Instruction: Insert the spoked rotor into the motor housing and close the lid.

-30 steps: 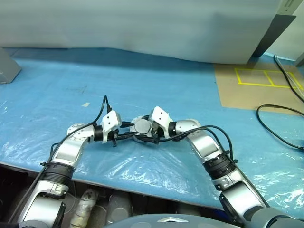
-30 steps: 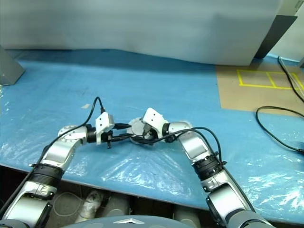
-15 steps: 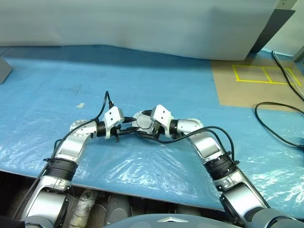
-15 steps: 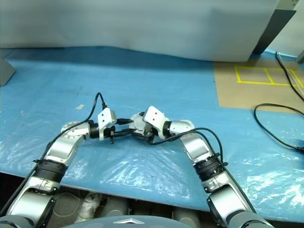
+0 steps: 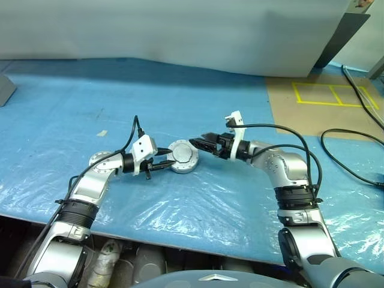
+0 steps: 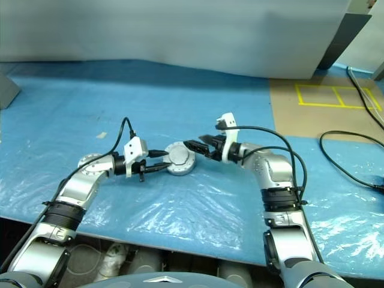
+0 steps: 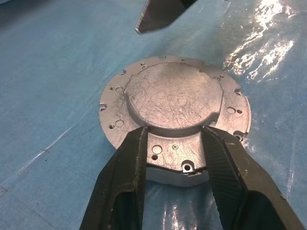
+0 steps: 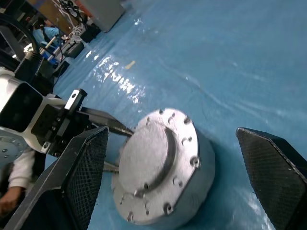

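Note:
The motor housing (image 5: pixel 183 158), a round silver puck, shows a smooth face with a raised round centre and small screw holes (image 7: pixel 175 103). It lies low over the blue sheet at the table's middle. My left gripper (image 5: pixel 162 164) reaches it from the left and is shut on its near rim, with one black finger (image 7: pixel 127 172) on each side. To the right, my right gripper (image 5: pixel 200 143) hangs open and apart from the puck, its fingers (image 8: pixel 81 177) spread wide. The spoked rotor is out of view. I cannot tell the lid apart from the housing.
Crinkled blue plastic sheet (image 5: pixel 180 210) covers the table up to its front edge. A brown board with yellow tape squares (image 5: pixel 324 108) lies at the back right, and black cables (image 5: pixel 351 159) trail beside it. A small tape scrap (image 5: pixel 102 133) lies at the left.
My right gripper has moved away from the housing, pulled back to the right and rolled over. The left gripper stays put with the housing.

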{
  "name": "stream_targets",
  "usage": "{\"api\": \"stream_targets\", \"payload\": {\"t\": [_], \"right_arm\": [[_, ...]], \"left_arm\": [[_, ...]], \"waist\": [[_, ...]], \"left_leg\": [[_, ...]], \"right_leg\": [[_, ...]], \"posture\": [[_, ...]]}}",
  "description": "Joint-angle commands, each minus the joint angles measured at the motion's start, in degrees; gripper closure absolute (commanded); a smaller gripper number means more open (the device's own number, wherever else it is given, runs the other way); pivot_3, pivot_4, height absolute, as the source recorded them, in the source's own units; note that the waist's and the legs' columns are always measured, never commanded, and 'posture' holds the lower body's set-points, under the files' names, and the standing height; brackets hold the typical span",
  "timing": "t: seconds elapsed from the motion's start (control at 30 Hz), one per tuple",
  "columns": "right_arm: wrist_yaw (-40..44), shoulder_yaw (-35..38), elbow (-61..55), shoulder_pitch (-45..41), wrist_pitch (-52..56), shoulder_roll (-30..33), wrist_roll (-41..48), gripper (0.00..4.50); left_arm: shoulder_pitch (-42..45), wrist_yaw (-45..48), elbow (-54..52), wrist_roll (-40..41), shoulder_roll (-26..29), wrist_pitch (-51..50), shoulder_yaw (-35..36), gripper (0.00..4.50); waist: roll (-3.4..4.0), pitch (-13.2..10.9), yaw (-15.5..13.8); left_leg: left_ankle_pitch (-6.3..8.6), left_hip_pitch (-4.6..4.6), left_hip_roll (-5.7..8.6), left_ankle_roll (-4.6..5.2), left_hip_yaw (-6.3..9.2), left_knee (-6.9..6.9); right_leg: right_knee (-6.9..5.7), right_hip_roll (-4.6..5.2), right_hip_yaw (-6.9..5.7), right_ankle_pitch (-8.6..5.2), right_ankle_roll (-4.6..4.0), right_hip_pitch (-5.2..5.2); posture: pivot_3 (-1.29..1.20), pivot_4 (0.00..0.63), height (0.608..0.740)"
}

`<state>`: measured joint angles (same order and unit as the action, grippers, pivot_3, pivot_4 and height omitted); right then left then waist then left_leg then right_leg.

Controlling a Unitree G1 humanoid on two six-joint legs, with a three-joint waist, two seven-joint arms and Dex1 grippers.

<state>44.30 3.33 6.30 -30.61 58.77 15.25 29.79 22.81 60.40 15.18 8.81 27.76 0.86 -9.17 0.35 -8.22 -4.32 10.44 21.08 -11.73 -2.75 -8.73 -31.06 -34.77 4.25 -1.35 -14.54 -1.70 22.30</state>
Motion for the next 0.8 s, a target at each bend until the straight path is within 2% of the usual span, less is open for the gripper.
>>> {"api": "stream_targets", "payload": {"t": [0.03, 0.37, 0.6, 0.7, 0.8], "right_arm": [[1.3, -0.1, -0.3, 1.9, 5.6, -0.1, 4.3, 0.05], [0.0, -2.2, 4.9, 4.3, 6.3, -1.5, 3.9, 0.05], [-3.3, 0.2, 8.6, 3.5, 3.4, -6.5, 4.3, 0.05], [-4.8, 2.9, 10.4, 3.0, 2.5, -9.6, 5.7, 0.67], [-5.4, 3.4, 10.6, 3.5, 2.6, -11.3, 6.2, 1.69]], "left_arm": [[-0.6, -0.7, 1.9, -2.4, 0.3, -0.5, -1.6, 2.67], [-0.5, -1.4, 2.3, -2.4, 0.4, -0.2, -1.5, 2.67], [-0.3, -1.6, 2.8, -2.4, 0.5, 0.0, -1.3, 2.67], [-0.1, -1.8, 3.3, -2.5, 0.2, 0.3, -1.4, 2.67], [-0.1, -1.7, 3.4, -2.4, 0.2, 0.4, -1.5, 2.67]], "waist": [[0.00, 0.0, -0.1], [0.00, 0.0, 0.0], [0.00, 0.0, 0.3], [-0.01, 0.0, 0.3], [-0.01, 0.0, 0.3]], "left_leg": [[0.00, 0.01, -0.01, 0.00, 0.00, 0.00], [0.00, -0.12, -0.06, 0.00, -0.03, -0.07], [0.00, -0.30, -0.08, 0.00, -0.05, -0.05], [0.00, -0.34, -0.09, 0.01, -0.06, -0.04], [0.00, -0.34, -0.09, 0.01, -0.07, -0.02]], "right_leg": [[0.00, 0.00, -0.01, 0.00, 0.00, 0.00], [0.00, 0.04, 0.04, -0.15, -0.25, -0.07], [-0.01, 0.04, 0.06, -0.15, -0.26, -0.16], [-0.01, 0.04, 0.08, -0.15, -0.27, -0.18], [-0.02, 0.05, 0.09, -0.14, -0.29, -0.15]], "posture": [[0.00, 0.150, 0.740], [0.00, 0.150, 0.740], [0.00, 0.150, 0.740], [0.00, 0.150, 0.740], [0.00, 0.150, 0.740]]}}
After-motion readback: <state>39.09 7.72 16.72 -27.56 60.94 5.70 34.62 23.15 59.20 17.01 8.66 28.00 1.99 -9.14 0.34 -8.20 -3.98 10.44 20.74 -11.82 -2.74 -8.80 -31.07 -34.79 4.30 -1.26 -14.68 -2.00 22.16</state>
